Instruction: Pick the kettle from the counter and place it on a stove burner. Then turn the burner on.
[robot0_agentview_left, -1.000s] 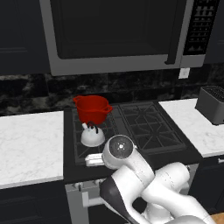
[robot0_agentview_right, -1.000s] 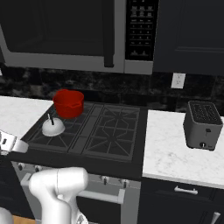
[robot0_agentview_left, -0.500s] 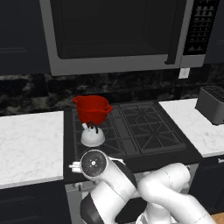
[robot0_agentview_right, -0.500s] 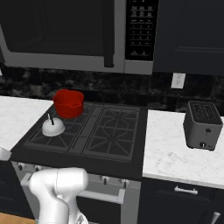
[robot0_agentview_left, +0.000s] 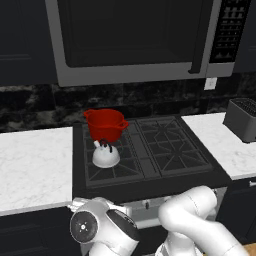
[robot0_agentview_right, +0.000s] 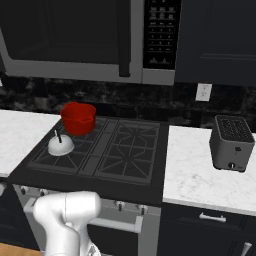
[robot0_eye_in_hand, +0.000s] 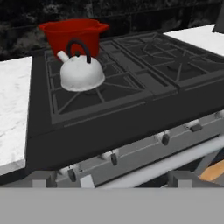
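Note:
The small white-silver kettle (robot0_agentview_left: 106, 156) (robot0_agentview_right: 61, 145) (robot0_eye_in_hand: 82, 74) stands upright on the front-left stove burner (robot0_agentview_left: 100, 173) (robot0_agentview_right: 54, 158) (robot0_eye_in_hand: 70, 101), its dark handle up and its spout pointing left in the hand view. My gripper (robot0_eye_in_hand: 113, 180) hangs in front of the stove, above the cooktop's height and well short of the kettle. Its fingertips (robot0_eye_in_hand: 43, 178) stand wide apart with nothing between them. A row of burner knobs (robot0_eye_in_hand: 113, 157) runs along the stove's front panel just ahead of the hand.
A red two-handled pot (robot0_agentview_left: 105, 124) (robot0_agentview_right: 78, 118) (robot0_eye_in_hand: 72, 35) sits on the rear-left burner, right behind the kettle. A toaster (robot0_agentview_left: 242, 119) (robot0_agentview_right: 231, 142) stands on the right counter. A microwave (robot0_agentview_left: 130, 40) hangs over the cooktop. The oven handle bar (robot0_eye_in_hand: 175, 162) crosses near the hand.
The arm has swung down and to the left, bringing the hand back from the counter's front edge. The kettle and pot have not moved.

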